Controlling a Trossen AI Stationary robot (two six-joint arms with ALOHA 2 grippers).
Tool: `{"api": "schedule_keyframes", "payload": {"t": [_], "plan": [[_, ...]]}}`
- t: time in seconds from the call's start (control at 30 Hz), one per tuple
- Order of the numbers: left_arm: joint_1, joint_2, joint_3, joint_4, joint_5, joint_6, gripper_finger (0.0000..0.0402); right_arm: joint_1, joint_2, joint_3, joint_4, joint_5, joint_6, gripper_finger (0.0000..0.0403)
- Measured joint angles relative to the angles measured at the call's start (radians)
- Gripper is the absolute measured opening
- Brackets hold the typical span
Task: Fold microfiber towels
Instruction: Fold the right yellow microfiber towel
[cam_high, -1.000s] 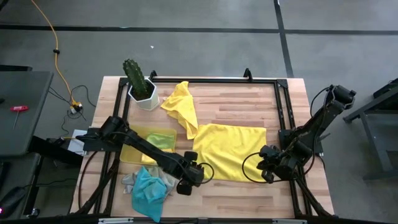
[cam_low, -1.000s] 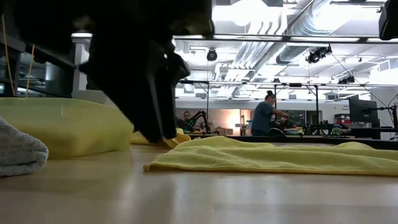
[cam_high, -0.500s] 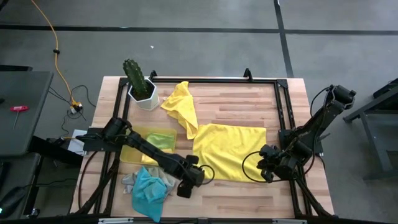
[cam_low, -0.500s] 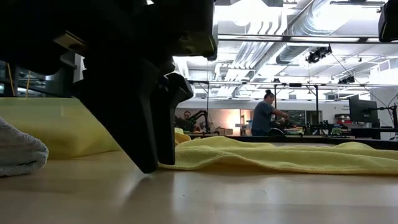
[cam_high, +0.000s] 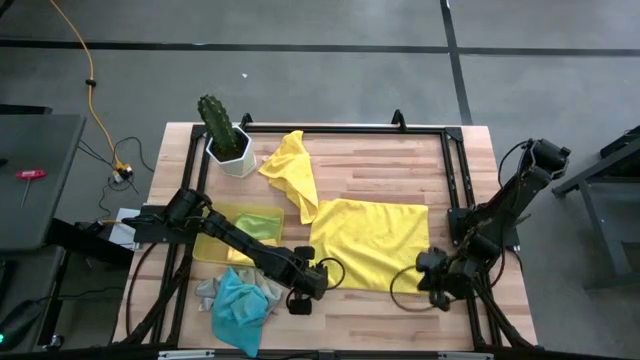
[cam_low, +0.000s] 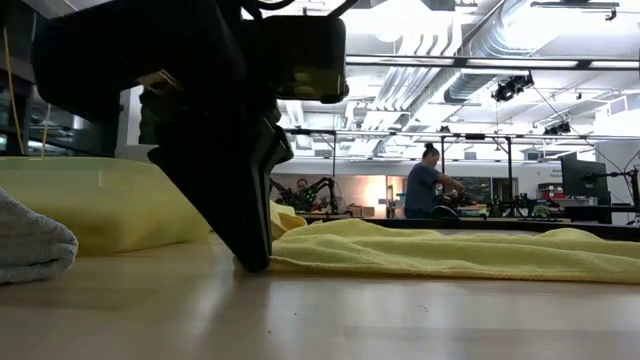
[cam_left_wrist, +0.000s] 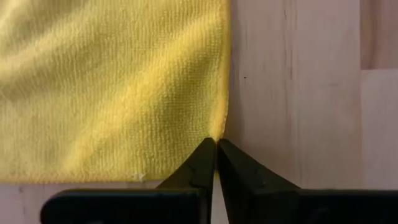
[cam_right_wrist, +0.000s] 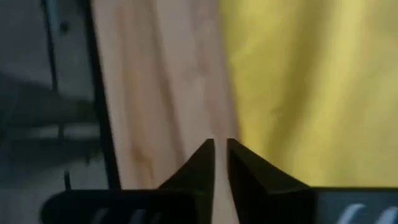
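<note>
Two black arms are showing, made of thick round parts joined together. Thin black cables are looping beside each one. The jaws are tapering into two flat, pointed black fingers (cam_left_wrist: 202, 163).

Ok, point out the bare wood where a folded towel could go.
Bare: the far strip between the crumpled yellow towel and the frame's right rail, above the spread yellow towel. Crowded: the near-left corner, with the tray, turquoise towel and left gripper.

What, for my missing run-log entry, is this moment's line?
left end effector: shut on yellow towel edge | right end effector: slightly open, empty
</note>
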Motion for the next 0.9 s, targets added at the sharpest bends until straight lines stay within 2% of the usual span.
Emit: {"api": "schedule_keyframes", "payload": {"t": [0.2, 0.33, 0.53, 0.7, 0.9], "plan": [[0.000, 0.000, 0.000, 0.003, 0.011, -0.052, 0.0004, 0.023, 0.115, 0.001, 0.058, -0.093, -0.122, 0.0124], [0.001, 0.000, 0.000, 0.006, 0.020, -0.054, 0.0002, 0.047, 0.198, 0.001, 0.063, -0.120, -0.159, 0.0159], [0.002, 0.000, -0.001, 0.010, 0.028, -0.081, 0.0001, 0.092, 0.298, 0.006, 0.040, -0.069, -0.068, 0.0160], [0.002, 0.000, -0.001, 0.011, 0.035, -0.081, 0.0000, 0.124, 0.296, 0.010, 0.031, -0.009, 0.000, 0.0148], [0.002, 0.001, -0.001, 0.016, 0.051, -0.082, 0.0000, 0.156, 0.256, 0.103, -0.165, 0.044, -0.068, 0.0144]]}}
